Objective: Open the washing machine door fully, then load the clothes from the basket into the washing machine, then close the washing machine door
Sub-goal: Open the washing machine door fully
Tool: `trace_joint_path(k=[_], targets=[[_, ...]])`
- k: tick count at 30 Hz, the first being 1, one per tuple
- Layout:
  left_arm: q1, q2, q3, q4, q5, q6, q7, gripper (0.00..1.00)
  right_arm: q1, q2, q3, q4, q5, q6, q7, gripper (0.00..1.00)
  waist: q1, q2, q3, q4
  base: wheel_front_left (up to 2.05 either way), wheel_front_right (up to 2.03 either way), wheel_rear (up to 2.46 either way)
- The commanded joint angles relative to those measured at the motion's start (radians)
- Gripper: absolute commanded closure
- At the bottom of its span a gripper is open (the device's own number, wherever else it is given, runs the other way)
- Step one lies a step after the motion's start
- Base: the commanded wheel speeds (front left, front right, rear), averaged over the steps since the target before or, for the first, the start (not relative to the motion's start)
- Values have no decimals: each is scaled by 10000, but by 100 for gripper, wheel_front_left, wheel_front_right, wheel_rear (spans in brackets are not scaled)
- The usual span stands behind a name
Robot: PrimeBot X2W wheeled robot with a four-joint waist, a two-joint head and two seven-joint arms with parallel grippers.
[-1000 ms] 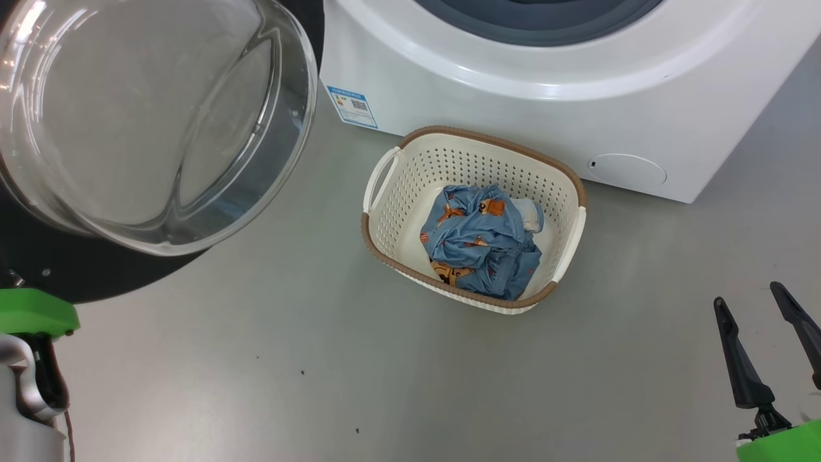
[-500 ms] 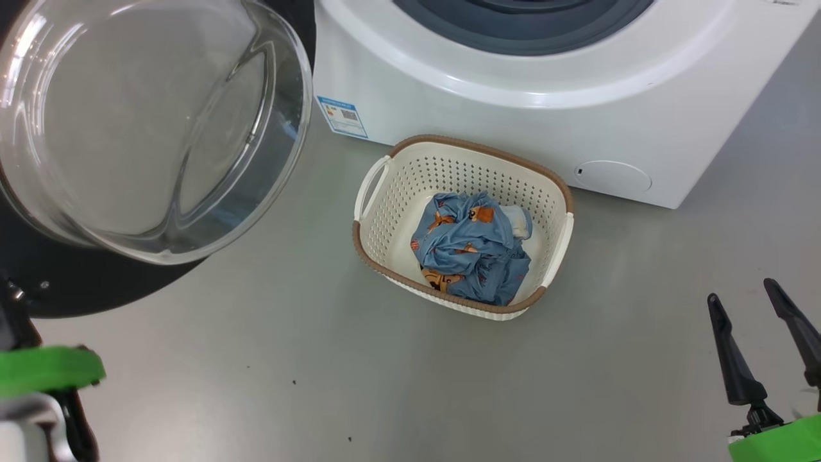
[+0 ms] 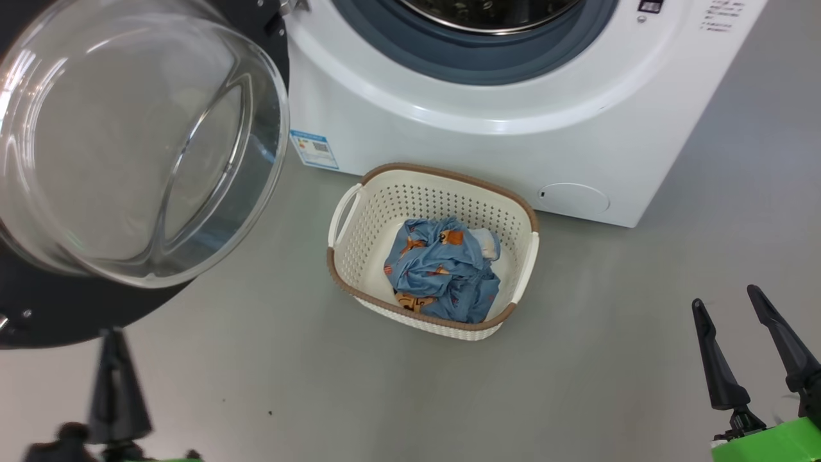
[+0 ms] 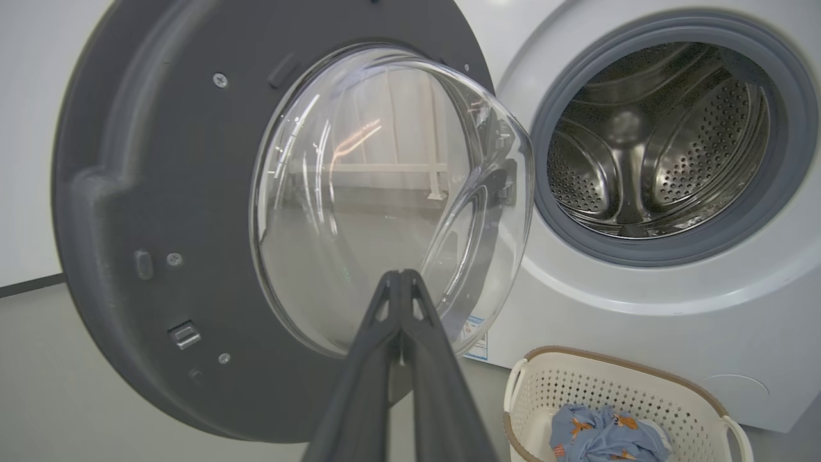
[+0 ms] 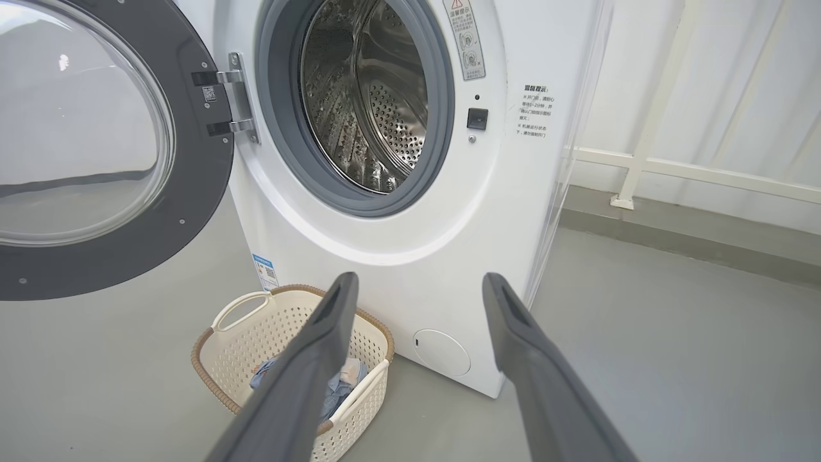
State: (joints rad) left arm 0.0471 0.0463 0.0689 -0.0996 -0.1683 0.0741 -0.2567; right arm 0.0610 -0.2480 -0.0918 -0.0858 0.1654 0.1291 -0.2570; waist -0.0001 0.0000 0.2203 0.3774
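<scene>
The door (image 4: 128,192) stands swung wide on its hinge (image 5: 234,96), off to the robot's left, its glass bowl (image 3: 128,141) bulging out from the black rim. Beside it the washer (image 3: 449,147) shows its open mouth, a grey ring (image 4: 789,160) around the steel drum (image 4: 648,141).

The basket (image 3: 442,176) sits on the floor (image 3: 321,385) just in front of the washer, below the opening and near the blue label (image 3: 314,149). The clothes (image 3: 439,269) lie bunched in the bottom of the basket, blue with orange prints and a pale bit at one side.

The left end effector (image 4: 401,276) is low at the robot's left, fingers pressed together with nothing between them, pointing up at the lower part of the door. I cannot tell whether it touches. The right end effector (image 3: 725,296) hangs over bare floor well to the right of the basket, fingers spread wide and holding nothing, aimed toward the washer's front.
</scene>
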Motion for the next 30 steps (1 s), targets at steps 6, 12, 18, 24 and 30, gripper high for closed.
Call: trace_joint_path(k=[6,12,18,24,30], targets=[[151,77,-974,-360,198,-209,-51,100,-21,26,337,-240,-169,16,-47,0,1,0,-498,-627,0,0,0],[83,67,-1527,108,202,-334,-12,100,-2,179,503,-275,-240,16,-47,0,1,0,-793,-1221,0,0,0],[-89,74,-1824,1003,146,-456,174,75,81,346,764,-281,-324,16,-47,0,1,0,-1127,-2054,0,0,0],[-279,136,-1814,1702,91,-432,184,0,141,497,927,-365,-392,16,-47,0,1,0,-1376,-2835,0,0,0],[-232,186,-1622,1920,10,-227,149,0,320,662,925,-355,-376,16,-47,0,1,0,-1631,-3372,0,0,0]])
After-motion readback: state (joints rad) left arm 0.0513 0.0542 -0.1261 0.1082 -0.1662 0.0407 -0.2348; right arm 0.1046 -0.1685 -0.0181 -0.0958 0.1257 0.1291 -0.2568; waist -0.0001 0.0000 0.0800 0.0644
